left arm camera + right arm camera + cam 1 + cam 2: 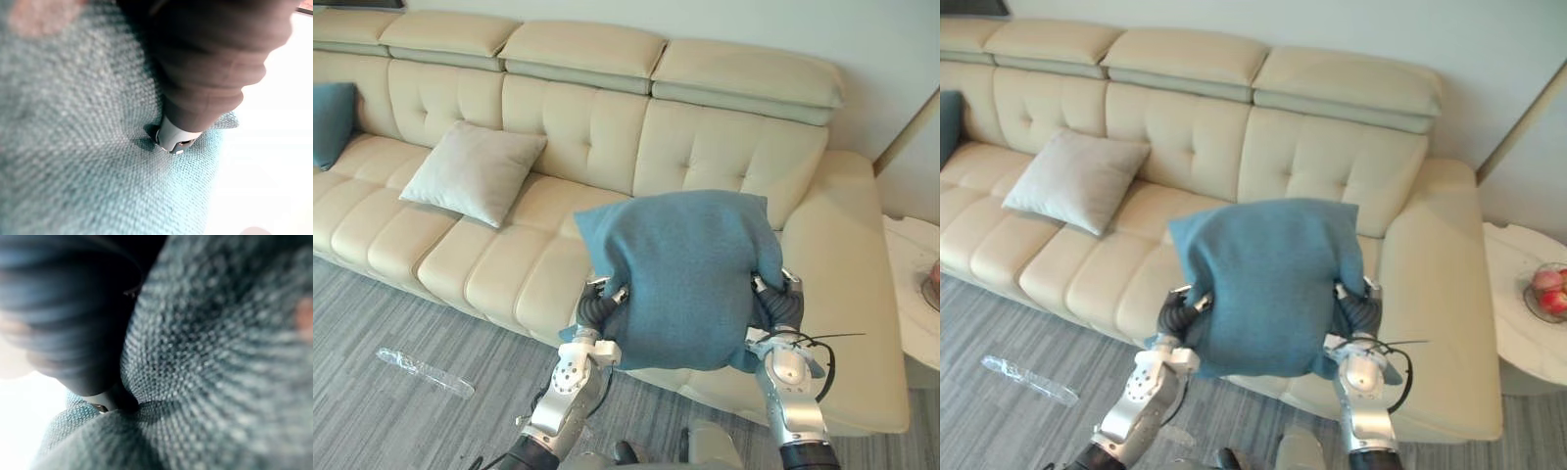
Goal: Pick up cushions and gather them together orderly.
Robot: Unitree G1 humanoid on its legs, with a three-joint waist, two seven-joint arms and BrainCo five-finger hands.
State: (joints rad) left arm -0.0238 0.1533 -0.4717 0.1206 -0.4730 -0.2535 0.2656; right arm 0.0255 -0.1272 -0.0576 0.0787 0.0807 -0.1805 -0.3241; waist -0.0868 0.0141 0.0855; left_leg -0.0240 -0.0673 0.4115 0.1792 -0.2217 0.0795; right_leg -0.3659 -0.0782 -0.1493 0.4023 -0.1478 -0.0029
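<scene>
I hold a teal cushion upright in front of me, over the front edge of the cream sofa. My left hand grips its left side and my right hand its right side, and the cloth bunches inward at both. In the left wrist view a silver tip of the left hand digs into the teal weave. The right wrist view has the fabric puckered against the right hand's dark cover. A light grey cushion leans on the sofa's back at the left. Another teal cushion lies at the far left end.
A white round side table stands right of the sofa and carries a bowl of fruit. A clear plastic strip lies on the grey carpet at the lower left. The sofa seats between the grey cushion and the held one are bare.
</scene>
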